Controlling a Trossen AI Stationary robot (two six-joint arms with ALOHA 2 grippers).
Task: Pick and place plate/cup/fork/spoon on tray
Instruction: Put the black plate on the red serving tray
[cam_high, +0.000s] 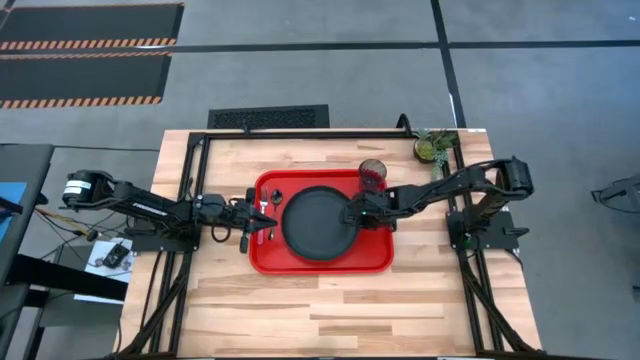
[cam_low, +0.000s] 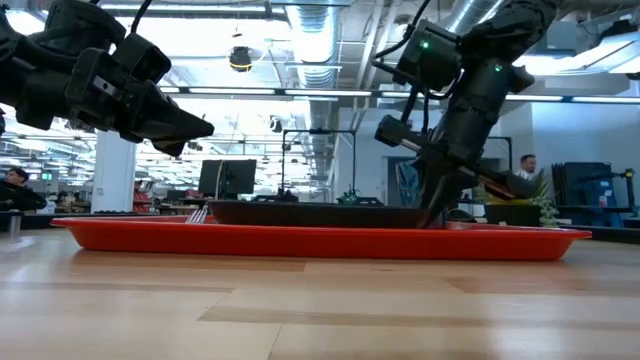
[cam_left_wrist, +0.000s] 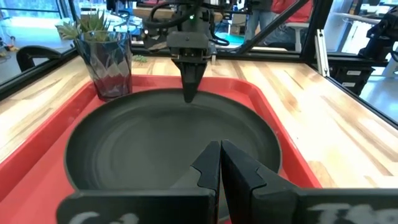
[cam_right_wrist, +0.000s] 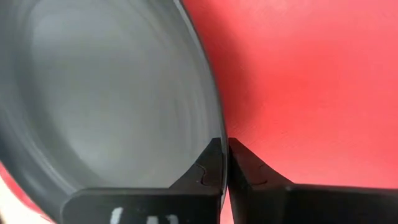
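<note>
The black plate (cam_high: 318, 222) lies in the middle of the red tray (cam_high: 320, 262). The dark-tinted cup (cam_high: 372, 173) stands upright in the tray's far right corner and also shows in the left wrist view (cam_left_wrist: 112, 62). My right gripper (cam_high: 350, 212) is shut on the plate's right rim. My left gripper (cam_high: 264, 222) is shut and empty, raised above the tray's left end (cam_low: 200, 128). It points at the plate. Small cutlery pieces (cam_high: 268, 203) lie on the tray beside it; pale fork tines (cam_low: 197, 214) show in the low view. My right gripper pinches the plate's raised rim (cam_right_wrist: 221, 127) at its right side, one finger inside the plate and one outside over the tray floor. The fingers come slanting down from the table's right. The plate lies about level on the tray (cam_low: 320, 214).
A small green potted plant (cam_high: 435, 147) stands at the table's far right corner, behind the cup. Dark frame rails (cam_high: 190, 200) run along the table's left, right and far sides. Bare wood (cam_high: 330, 310) lies toward the near edge.
</note>
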